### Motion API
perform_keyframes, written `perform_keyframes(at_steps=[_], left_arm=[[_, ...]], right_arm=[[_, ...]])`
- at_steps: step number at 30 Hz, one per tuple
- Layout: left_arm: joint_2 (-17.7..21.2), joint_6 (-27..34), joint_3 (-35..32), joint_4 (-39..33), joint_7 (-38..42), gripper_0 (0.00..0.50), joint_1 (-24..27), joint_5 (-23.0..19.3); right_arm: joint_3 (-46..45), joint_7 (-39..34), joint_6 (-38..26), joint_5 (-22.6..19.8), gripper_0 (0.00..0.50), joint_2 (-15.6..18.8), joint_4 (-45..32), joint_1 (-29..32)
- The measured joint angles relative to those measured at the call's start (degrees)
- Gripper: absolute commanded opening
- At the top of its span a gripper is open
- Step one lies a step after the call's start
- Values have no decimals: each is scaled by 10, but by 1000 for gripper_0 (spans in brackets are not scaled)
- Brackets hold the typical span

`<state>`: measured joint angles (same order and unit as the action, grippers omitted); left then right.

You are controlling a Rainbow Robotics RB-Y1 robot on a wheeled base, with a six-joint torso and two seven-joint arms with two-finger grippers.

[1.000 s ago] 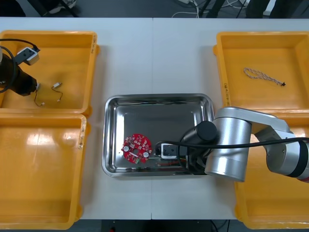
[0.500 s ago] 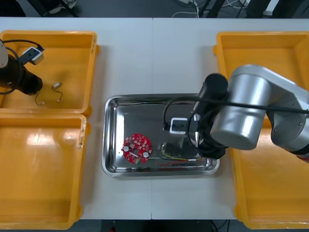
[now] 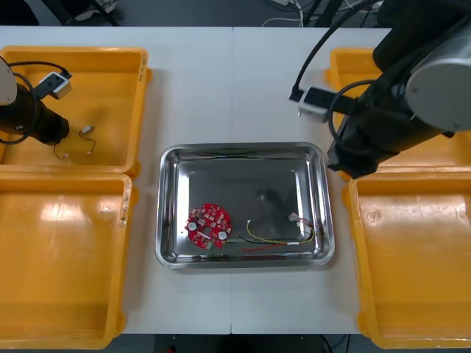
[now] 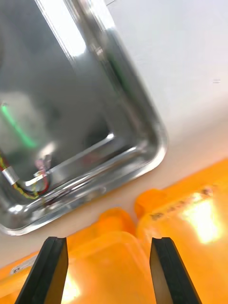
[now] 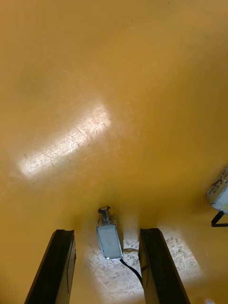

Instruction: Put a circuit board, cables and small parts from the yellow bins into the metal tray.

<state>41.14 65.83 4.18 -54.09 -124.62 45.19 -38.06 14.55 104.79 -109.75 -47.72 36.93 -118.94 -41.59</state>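
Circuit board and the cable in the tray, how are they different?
The circuit board is a round, flat red disc; the red and yellow cable is a thin, curvy line. The circuit board lies in the metal tray's left part; the cable lies right of it, by the near wall. Both rest inside the tray.

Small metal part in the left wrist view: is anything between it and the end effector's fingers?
Nothing visible. The small metal part lies on the bare floor of the yellow bin, between the left end effector's open fingers; only its own black lead trails off it. The right end effector, open, hangs near the metal tray's corner.
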Motion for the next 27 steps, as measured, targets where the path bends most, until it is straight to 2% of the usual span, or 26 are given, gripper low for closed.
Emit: perform_keyframes(at_steps=[5,14,24,27], left_arm=[[0,0,0,0,0,393,0,-2],[-1,-3,0,0,0,393,0,-3],[-1,-11,0,1,0,371,-4,-8],[-1,-11,0,1,0,371,-4,-8]], right_arm=[[-51,0,0,-7,500,6,10,0],[-116,0,0,-14,500,23,103,-12],[-171,3,0,23,500,24,201,-32],[-181,23,0,34,500,24,228,-36]])
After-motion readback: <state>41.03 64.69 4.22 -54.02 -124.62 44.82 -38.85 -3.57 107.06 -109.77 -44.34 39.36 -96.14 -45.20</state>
